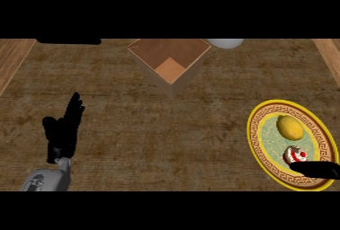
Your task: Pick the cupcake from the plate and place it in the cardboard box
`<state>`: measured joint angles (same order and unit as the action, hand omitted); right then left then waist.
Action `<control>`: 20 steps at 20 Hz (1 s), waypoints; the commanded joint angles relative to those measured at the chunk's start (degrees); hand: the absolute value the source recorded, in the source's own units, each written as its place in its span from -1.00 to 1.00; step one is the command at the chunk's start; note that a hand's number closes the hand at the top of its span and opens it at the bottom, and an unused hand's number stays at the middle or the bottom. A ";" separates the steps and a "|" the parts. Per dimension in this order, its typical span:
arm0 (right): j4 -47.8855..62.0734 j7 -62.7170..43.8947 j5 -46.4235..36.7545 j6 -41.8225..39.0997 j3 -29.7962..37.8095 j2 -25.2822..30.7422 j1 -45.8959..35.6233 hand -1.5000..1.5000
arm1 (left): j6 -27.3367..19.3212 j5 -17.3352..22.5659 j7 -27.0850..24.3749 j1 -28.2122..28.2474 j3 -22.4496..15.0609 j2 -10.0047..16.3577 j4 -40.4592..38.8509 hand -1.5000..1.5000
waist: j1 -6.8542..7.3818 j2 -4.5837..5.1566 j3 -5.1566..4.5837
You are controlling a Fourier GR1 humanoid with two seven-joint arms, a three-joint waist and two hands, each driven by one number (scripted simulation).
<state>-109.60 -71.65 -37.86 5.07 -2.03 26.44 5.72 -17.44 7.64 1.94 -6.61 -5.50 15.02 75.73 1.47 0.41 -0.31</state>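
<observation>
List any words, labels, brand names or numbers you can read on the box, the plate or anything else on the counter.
None: no readable text shows in the head view.
The cardboard box is plain brown, with no print.
The plate has only a key pattern round its rim, no letters.
The cupcake carries no label.

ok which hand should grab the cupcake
Right: the right hand is over the plate, right beside the cupcake, while the left hand rests open at the counter's far left.
</observation>
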 commanded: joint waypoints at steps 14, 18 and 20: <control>10.48 -13.56 -13.45 -15.12 8.09 -16.03 -14.06 -1.00 | 1.35 0.11 -0.92 -0.52 1.32 -0.19 -2.50 0.00 | -0.99 -0.29 0.17; 9.66 -13.57 -16.83 -18.24 10.71 -19.07 -14.69 -1.00 | 1.73 0.49 -1.91 0.87 2.30 0.36 -1.73 0.00 | -1.21 -0.45 0.16; 12.69 -13.43 -17.62 -18.09 10.56 -19.05 -16.29 -1.00 | 0.95 -0.65 -3.50 3.08 1.58 -0.31 -1.20 0.00 | -0.77 -0.39 0.22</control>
<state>-98.64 -71.59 -54.06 -6.69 7.40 8.29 -6.59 -16.47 7.65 0.11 -5.50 -3.96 14.66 74.40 0.61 0.04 -0.14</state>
